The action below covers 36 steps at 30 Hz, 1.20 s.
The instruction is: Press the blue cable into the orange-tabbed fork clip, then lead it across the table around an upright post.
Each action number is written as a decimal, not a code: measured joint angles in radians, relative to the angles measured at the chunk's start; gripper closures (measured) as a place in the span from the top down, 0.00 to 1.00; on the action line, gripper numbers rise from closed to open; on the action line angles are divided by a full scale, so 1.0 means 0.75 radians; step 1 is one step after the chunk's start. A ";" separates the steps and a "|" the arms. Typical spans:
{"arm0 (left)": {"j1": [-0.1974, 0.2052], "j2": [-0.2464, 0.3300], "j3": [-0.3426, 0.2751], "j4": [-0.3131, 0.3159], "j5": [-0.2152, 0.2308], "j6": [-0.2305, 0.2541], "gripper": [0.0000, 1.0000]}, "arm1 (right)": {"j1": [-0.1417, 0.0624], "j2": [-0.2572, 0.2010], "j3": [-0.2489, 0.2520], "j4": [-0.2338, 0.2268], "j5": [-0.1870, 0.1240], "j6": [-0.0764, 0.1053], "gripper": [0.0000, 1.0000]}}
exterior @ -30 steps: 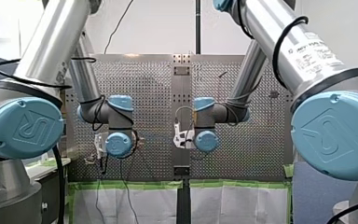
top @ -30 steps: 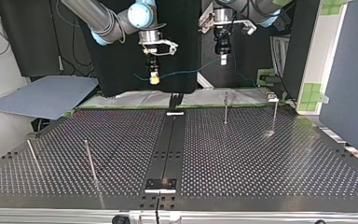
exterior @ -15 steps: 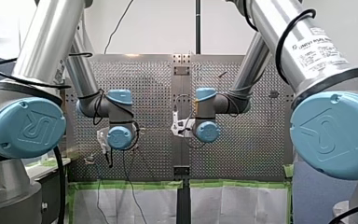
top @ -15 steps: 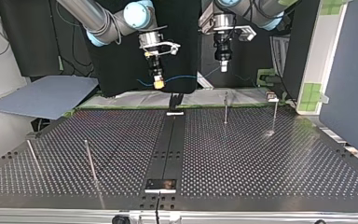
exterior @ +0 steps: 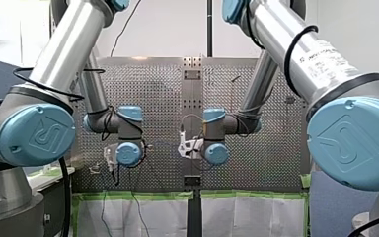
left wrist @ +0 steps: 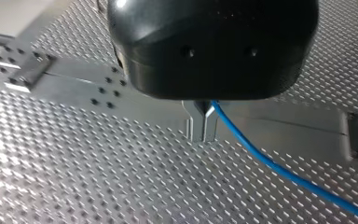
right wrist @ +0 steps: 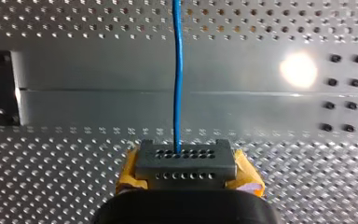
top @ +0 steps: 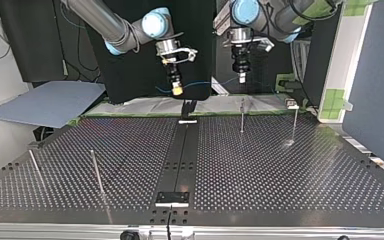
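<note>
The blue cable (top: pixel 207 82) hangs in the air between my two grippers, above the table's far edge in the top view. My left gripper (left wrist: pixel 200 133) has its metal fingers shut on the cable (left wrist: pixel 284 175), which trails away to one side over the perforated plate. In the top view it (top: pixel 241 78) hangs at the right. My right gripper (right wrist: pixel 177 154), with yellow pads, is shut on the cable (right wrist: pixel 177 70), which runs straight ahead of it. In the top view it (top: pixel 178 91) hangs left of centre. A small clip-like piece (top: pixel 292 104) sits at the far right edge; I cannot make out an orange tab.
Thin upright posts stand on the perforated table (top: pixel 280 170): two at the far right (top: pixel 242 116) (top: pixel 294 125), two at the near left (top: pixel 97 172) (top: pixel 36 169). A dark centre rail (top: pixel 180 160) runs across the plate. A grey sheet (top: pixel 50 102) lies beyond the left edge.
Both grippers have come lower with the cable. In the top view my right gripper has shifted right, toward my left one, so the span of cable between them is shorter.
</note>
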 joint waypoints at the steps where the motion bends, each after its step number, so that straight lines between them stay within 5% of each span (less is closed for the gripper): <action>1: 0.011 -0.012 0.000 0.000 0.011 0.001 0.02 | 0.000 0.012 -0.011 0.004 -0.003 0.001 0.00; 11: 0.129 -0.139 0.000 0.003 0.091 0.022 0.02 | -0.003 0.154 -0.145 0.055 -0.013 0.004 0.00; 20: 0.230 -0.157 0.018 -0.003 0.172 0.041 0.02 | -0.012 0.283 -0.255 0.145 -0.015 0.000 0.00; 26: 0.301 -0.165 0.056 -0.021 0.242 0.040 0.02 | -0.017 0.358 -0.283 0.153 -0.015 0.004 0.00; 36: 0.363 -0.278 0.178 -0.097 0.319 0.040 0.02 | -0.050 0.378 -0.317 0.162 -0.019 -0.002 0.00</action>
